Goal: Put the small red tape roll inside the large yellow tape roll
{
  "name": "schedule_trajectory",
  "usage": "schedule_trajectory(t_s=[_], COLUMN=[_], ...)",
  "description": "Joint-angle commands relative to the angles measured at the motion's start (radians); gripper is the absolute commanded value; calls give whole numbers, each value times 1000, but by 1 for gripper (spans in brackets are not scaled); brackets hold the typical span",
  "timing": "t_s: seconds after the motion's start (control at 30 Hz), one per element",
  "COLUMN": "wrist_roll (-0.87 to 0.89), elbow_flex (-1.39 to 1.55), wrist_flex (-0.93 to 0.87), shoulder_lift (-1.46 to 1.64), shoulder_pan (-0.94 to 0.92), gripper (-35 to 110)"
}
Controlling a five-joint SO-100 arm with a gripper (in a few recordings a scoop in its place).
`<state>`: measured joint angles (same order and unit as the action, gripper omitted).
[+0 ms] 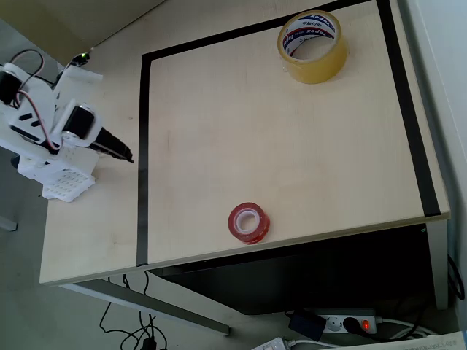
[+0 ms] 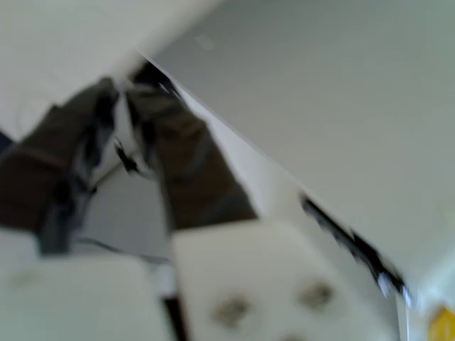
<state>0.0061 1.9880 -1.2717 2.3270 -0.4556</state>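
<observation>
**Red roll waits for its ride**

The small shiny red tape roll (image 1: 249, 222) lies flat on the pale wooden bench (image 1: 241, 131), well apart from the big see-through yellow tape roll (image 1: 312, 46). The yellow roll also lies flat, hole up, so the red one can probably drop in. The dark end effector (image 1: 120, 150) is folded far from the yellow roll, its fingers nearly together, holding nothing.

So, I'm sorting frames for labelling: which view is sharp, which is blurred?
Overhead view: evenly lit and sharp; the small glossy red tape roll and large amber-yellow tape roll are clear. Wrist view: heavily blurred, the dark gripper smeared.
</observation>
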Motion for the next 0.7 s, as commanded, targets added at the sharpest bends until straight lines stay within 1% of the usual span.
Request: schedule_trajectory(t_s=[0.0, 0.07, 0.13, 0.27, 0.37, 0.53, 0.67], wrist_roll=[-3, -20, -87, -106, -120, -161, -195], elbow_flex=[-373, -402, -430, -541, -611, -640, -670], wrist_flex=[-11, 23, 34, 9, -9, -2, -6], shoulder_lift=[-265, -345, -422, -623, -764, -867, -923], shoulder_pan=[-129, -176, -181, -172, -160, -149, -138], gripper=[0, 0, 4, 10, 17, 24, 26])
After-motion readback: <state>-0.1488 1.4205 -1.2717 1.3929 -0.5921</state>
